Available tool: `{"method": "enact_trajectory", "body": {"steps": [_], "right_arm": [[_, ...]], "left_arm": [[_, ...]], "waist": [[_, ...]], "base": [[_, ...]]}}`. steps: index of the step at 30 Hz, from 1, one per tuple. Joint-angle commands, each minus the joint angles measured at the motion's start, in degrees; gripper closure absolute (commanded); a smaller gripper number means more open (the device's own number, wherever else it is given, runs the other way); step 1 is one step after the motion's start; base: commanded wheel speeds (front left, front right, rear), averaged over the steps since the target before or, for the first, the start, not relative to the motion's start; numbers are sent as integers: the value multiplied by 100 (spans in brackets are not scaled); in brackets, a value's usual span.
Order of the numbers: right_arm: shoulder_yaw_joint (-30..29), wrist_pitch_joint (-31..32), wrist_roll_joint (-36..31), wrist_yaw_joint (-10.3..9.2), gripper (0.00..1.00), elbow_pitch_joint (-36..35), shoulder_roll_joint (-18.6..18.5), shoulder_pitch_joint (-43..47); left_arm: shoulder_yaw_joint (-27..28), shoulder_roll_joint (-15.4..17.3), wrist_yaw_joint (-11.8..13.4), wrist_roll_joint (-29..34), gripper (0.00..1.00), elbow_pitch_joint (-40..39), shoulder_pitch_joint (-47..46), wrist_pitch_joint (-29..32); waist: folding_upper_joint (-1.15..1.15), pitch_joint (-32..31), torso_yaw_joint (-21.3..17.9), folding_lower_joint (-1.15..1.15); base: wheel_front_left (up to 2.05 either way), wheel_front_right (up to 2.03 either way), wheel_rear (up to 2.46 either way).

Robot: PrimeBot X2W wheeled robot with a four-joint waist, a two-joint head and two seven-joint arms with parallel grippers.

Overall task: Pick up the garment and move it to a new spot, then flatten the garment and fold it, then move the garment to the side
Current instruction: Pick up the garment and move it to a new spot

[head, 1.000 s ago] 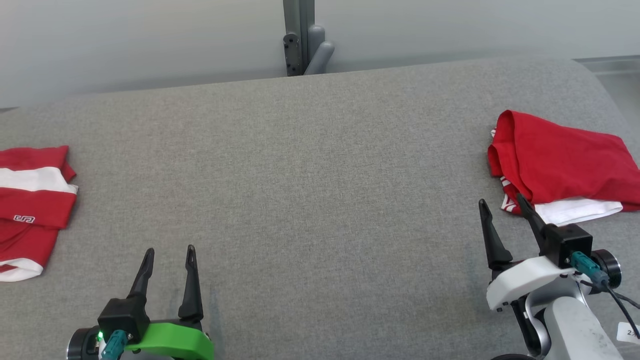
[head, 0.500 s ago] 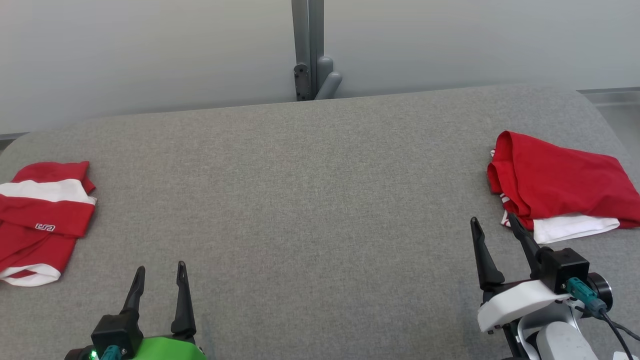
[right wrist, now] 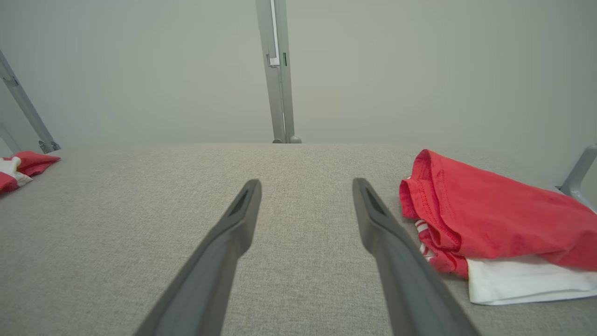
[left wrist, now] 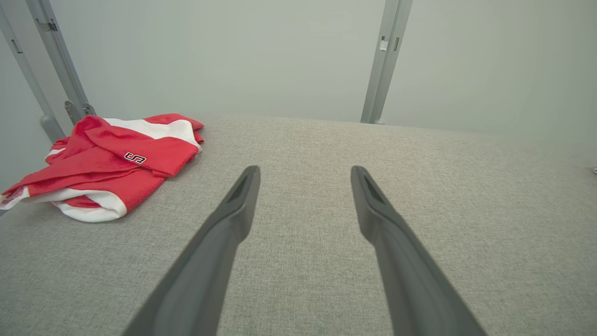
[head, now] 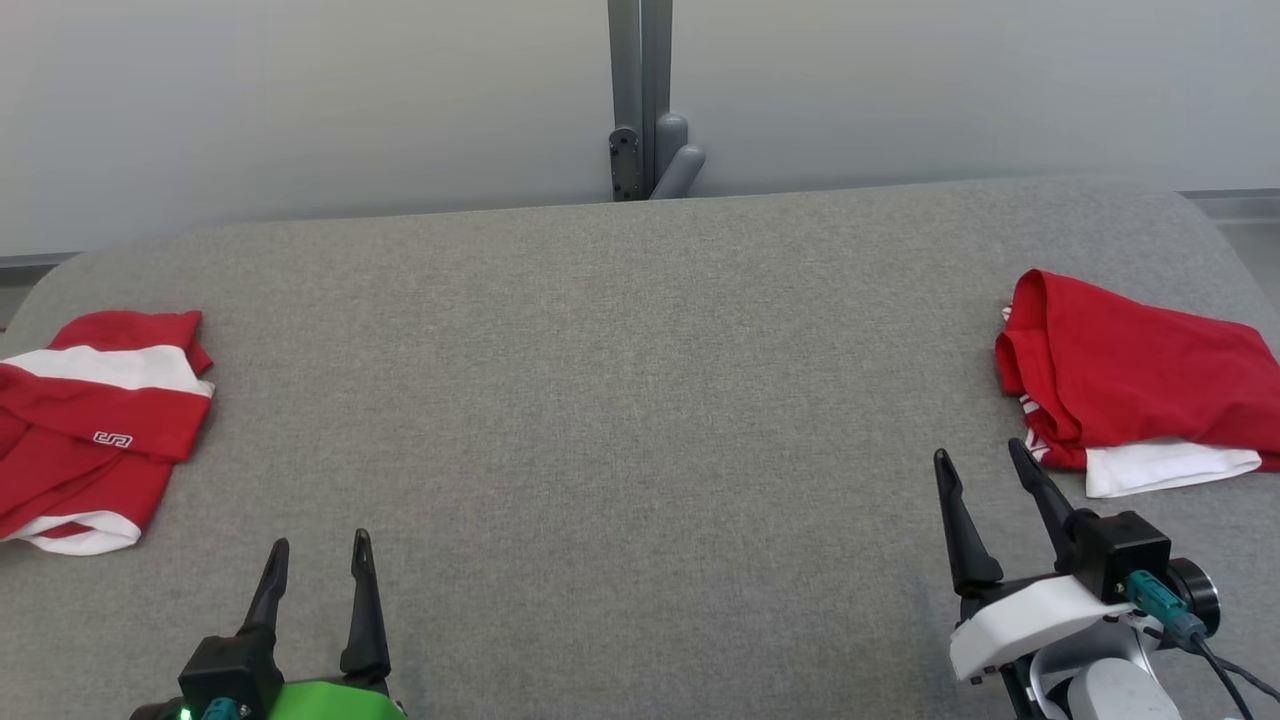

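Note:
A crumpled red garment with a white layer under it (head: 1130,375) lies at the table's right end, also in the right wrist view (right wrist: 489,219). My right gripper (head: 978,450) is open and empty just left of its near corner, apart from it; its fingers (right wrist: 307,181) point past the cloth's left edge. A folded red-and-white striped garment (head: 100,425) rests at the table's left end, seen closer in the left wrist view (left wrist: 116,158). My left gripper (head: 320,540) is open and empty over bare fabric, right of that garment (left wrist: 305,169).
The grey fabric-covered table (head: 600,400) spans the view, with rounded far corners. A grey metal post (head: 640,100) stands behind its far edge against a pale wall. The wide middle stretch between the two garments is bare.
The whole head picture has shifted down and right, so the camera has moved. Both grippers sit lower in view and stay open. The right fingertip no longer overlaps the right garment.

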Motion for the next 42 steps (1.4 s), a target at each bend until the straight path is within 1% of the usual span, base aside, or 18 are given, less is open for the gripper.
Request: {"method": "enact_trajectory", "body": {"steps": [1,5,9,14,24,27,29,34,37,42], "right_arm": [[2,-13,-38,-12,0,-33,-5,91],[98,-13,95,-11,0,-34,10,118],[160,-13,70,-11,0,-30,-11,110],[292,-13,107,-12,0,-16,-2,84],[482,-13,151,-11,0,24,11,7],[522,-13,126,-11,0,-13,-25,-33],[683,-13,84,-10,0,19,-57,-161],[971,-13,94,-12,0,157,-193,-411],[1022,-13,125,-12,0,170,-230,-485],[954,-13,115,-12,0,133,-279,-440]], "left_arm": [[27,9,-11,-12,0,-18,49,0],[31,10,22,-24,0,14,-21,0],[2,11,48,9,0,22,-124,0],[97,13,67,18,0,18,-107,0],[244,13,109,41,0,-31,-51,0],[277,10,114,-16,0,-41,-7,0],[386,13,163,-132,0,-102,55,0],[462,10,243,-318,0,-232,166,0],[432,10,259,-408,0,-222,198,0],[303,12,197,-474,0,-118,63,0]], "waist": [[0,23,29,0],[0,89,186,0],[0,160,547,0],[0,225,1167,0],[0,361,2610,0],[0,398,2980,0],[0,493,3059,0],[0,645,3127,0],[0,685,3129,0],[0,715,3097,0]], "base": [[0,0,0],[0,0,0],[0,0,0],[0,0,0],[0,0,0],[0,0,0],[0,0,0],[0,0,0],[0,0,0],[0,0,0]]}}
